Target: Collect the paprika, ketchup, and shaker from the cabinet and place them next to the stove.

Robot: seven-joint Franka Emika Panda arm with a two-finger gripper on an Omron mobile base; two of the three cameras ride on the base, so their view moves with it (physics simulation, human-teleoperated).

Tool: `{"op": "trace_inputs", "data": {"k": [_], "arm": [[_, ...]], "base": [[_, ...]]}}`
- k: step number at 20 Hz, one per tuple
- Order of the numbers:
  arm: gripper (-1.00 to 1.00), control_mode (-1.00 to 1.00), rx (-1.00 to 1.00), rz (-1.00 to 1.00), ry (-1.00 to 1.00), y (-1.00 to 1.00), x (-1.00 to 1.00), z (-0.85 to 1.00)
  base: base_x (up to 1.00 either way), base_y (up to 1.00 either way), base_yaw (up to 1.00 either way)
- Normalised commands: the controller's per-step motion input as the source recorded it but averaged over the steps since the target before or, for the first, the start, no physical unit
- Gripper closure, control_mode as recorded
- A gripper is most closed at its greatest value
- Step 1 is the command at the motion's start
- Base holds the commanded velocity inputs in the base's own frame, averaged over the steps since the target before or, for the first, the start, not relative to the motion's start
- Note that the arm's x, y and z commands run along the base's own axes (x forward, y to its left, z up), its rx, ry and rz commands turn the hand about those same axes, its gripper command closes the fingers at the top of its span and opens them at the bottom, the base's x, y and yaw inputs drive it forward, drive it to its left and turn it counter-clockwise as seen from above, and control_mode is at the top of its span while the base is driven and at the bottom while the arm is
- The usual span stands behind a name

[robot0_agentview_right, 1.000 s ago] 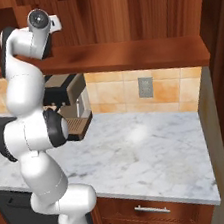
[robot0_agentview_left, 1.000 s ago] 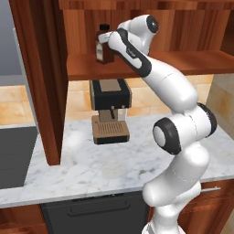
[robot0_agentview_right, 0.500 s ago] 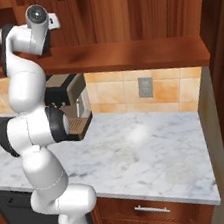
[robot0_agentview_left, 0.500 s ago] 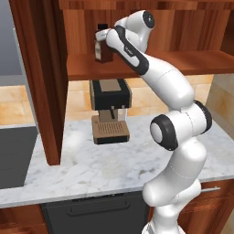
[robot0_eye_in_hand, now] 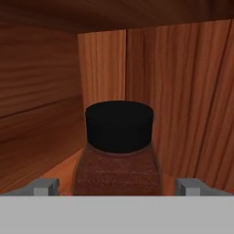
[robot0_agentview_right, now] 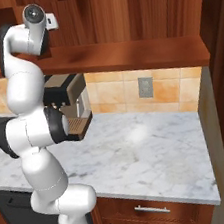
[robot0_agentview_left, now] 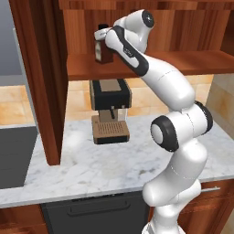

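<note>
The paprika (robot0_eye_in_hand: 118,155), black cap up, stands upright on the cabinet (robot0_eye_in_hand: 41,119) shelf near its back corner, between the gripper's (robot0_eye_in_hand: 118,186) wide-apart fingertips (robot0_eye_in_hand: 43,186).

No text, label or number can be read anywhere

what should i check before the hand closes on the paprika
1. Hand open: ok, fingertips stand apart on either side of the bottle.
2. Paprika centred between the fingertips: ok in the hand view.
3. Paprika upright on the cabinet shelf: ok.
4. Fingers far enough along the bottle: cannot tell, their tips barely show.
5. Ketchup and shaker out of the way: cannot tell.
6. Coffee machine below clear of the arm: ok.
</note>
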Motion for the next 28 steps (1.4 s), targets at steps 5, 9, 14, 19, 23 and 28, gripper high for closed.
{"op": "trace_inputs", "data": {"k": [5, 9, 14, 19, 23, 28], "arm": [[-1.0, -1.0, 0.01, -0.05, 0.04, 0.0, 0.04, 0.0], [-1.0, -1.0, 0.0, -0.04, 0.07, 0.01, 0.11, 0.0], [-1.0, -1.0, 0.0, -0.02, 0.04, 0.14, 0.0, 0.0], [1.0, -1.0, 0.0, -0.01, 0.05, 0.26, 0.01, -0.01], [1.0, -1.0, 0.0, 0.0, 0.03, 0.11, 0.0, 0.0], [1.0, -1.0, 0.0, 0.0, 0.01, 0.0, 0.0, 0.0]], "base": [[0.0, 0.0, 0.0], [0.0, 0.0, 0.0], [0.0, 0.0, 0.0], [0.0, 0.0, 0.0], [0.0, 0.0, 0.0], [0.0, 0.0, 0.0]]}}
